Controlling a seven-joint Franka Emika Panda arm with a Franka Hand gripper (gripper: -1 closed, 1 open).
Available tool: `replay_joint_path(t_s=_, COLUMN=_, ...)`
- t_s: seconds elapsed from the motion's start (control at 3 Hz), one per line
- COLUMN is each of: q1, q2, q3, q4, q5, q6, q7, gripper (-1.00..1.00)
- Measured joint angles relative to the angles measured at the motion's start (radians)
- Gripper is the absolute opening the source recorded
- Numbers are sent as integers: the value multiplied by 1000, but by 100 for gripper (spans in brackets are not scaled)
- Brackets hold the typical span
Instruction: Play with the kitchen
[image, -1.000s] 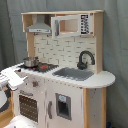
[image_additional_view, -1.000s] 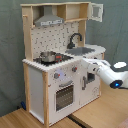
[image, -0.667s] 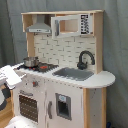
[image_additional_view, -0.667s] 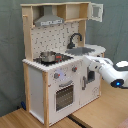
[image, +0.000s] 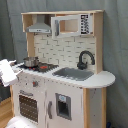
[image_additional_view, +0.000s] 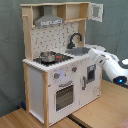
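Observation:
The kitchen (image: 65, 95) is a white and light-wood toy with a grey hood (image: 40, 26), a black faucet (image: 85, 59), a grey sink (image: 74, 73) and a small metal pot (image: 31, 61) on the stove. In the second exterior view the kitchen (image_additional_view: 60, 75) shows its pot (image_additional_view: 47, 56), faucet (image_additional_view: 75, 39) and oven door (image_additional_view: 64, 95). My white arm reaches in from the front. My gripper (image_additional_view: 92, 49) hangs in the air out in front of the kitchen. In the first exterior view the gripper (image: 15, 67) shows at the left edge, near the stove corner.
An upper cabinet door (image_additional_view: 96, 11) stands open at the top right of the kitchen. A microwave-like compartment (image: 70, 25) sits beside the hood. Grey curtain hangs behind. The kitchen stands on a wooden floor (image_additional_view: 105, 115).
In the second exterior view my arm has risen and moved right. The kitchen's parts have not moved.

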Motion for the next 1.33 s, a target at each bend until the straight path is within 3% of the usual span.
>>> replay_joint_path(t_s=0.67, q1=25, q2=-5, q3=-60, q4=65, q5=-27, q6=-196, q7=52, gripper=100)
replay_joint_path(t_s=1.33, q1=-9, q2=-4, q3=-108, q4=116, q5=-70, q6=-321, q7=195, gripper=100)
